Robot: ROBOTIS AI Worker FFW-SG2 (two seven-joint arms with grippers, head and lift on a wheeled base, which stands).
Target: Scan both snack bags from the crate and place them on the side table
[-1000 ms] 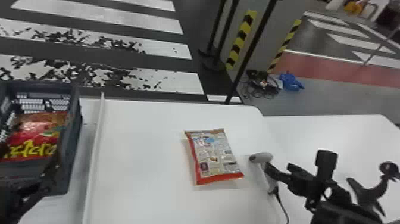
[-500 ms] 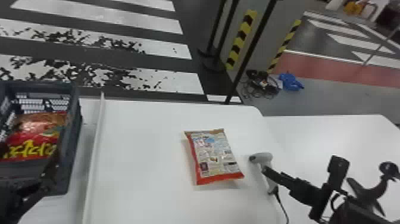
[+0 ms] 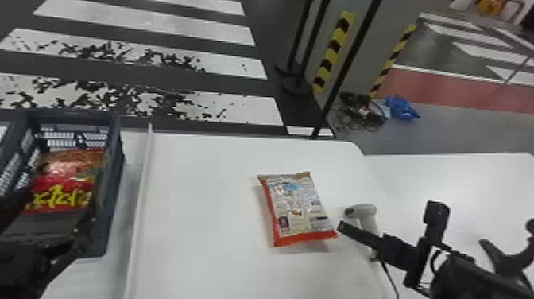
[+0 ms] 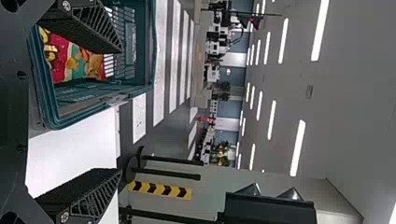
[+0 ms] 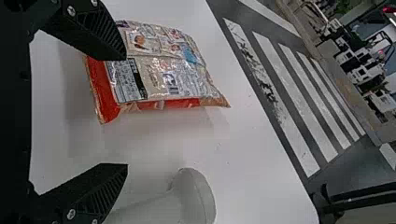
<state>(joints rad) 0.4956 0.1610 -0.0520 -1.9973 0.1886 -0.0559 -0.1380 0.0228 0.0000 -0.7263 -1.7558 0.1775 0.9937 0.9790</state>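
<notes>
One snack bag (image 3: pixel 296 208) lies printed back up on the white table in the head view; a red and yellow bag (image 3: pixel 63 187) is inside the dark crate (image 3: pixel 113 187) at the left. My left gripper (image 3: pixel 55 226) is parked over the crate's near part; the left wrist view has this gripper (image 4: pixel 120 109) open, one finger over the crate. My right gripper (image 3: pixel 363 237) is at the table bag's right corner, over the handheld scanner (image 3: pixel 365 212). In the right wrist view the gripper (image 5: pixel 126 111) stands open, one finger overlapping the bag (image 5: pixel 159 70), the other beside the scanner (image 5: pixel 194 196).
A raised white strip (image 3: pixel 139 206) runs between crate and table bag. The side table (image 3: pixel 469 179) adjoins at the right, with a dark stand (image 3: pixel 506 258) near the right edge. The scanner's cable (image 3: pixel 391 278) trails toward the front. Dark poles rise behind the table.
My right gripper has turned and shifted left, its tip now nearer the bag's lower right corner. The left arm and both bags have kept their places.
</notes>
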